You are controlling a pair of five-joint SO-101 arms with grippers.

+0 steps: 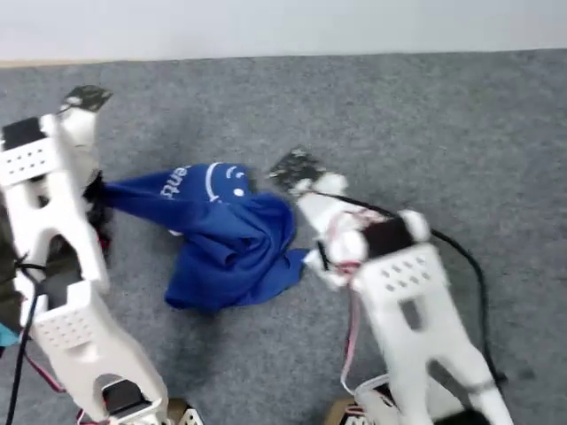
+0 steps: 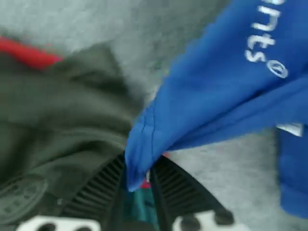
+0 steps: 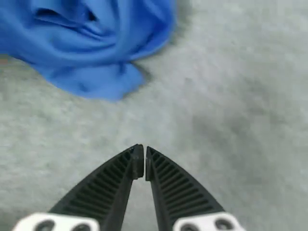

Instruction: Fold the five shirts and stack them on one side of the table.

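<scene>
A crumpled blue shirt [image 1: 232,241] with white print lies on the grey table [image 1: 425,133], one corner stretched out toward the left arm. My left gripper [image 1: 99,197] is shut on that corner, and in the left wrist view the blue cloth [image 2: 207,96] hangs from between the black fingers [image 2: 98,185]. My right gripper [image 1: 312,258] sits low by the shirt's right edge. In the right wrist view its fingertips [image 3: 138,156] meet with nothing between them, a short way from the blue shirt [image 3: 91,38].
A dark grey garment [image 2: 57,120] with a red strip [image 2: 29,54] lies under and beside the left gripper, at the table's left edge [image 1: 11,266]. A pale wall [image 1: 283,27] borders the far side. A black cable [image 1: 469,266] trails by the right arm.
</scene>
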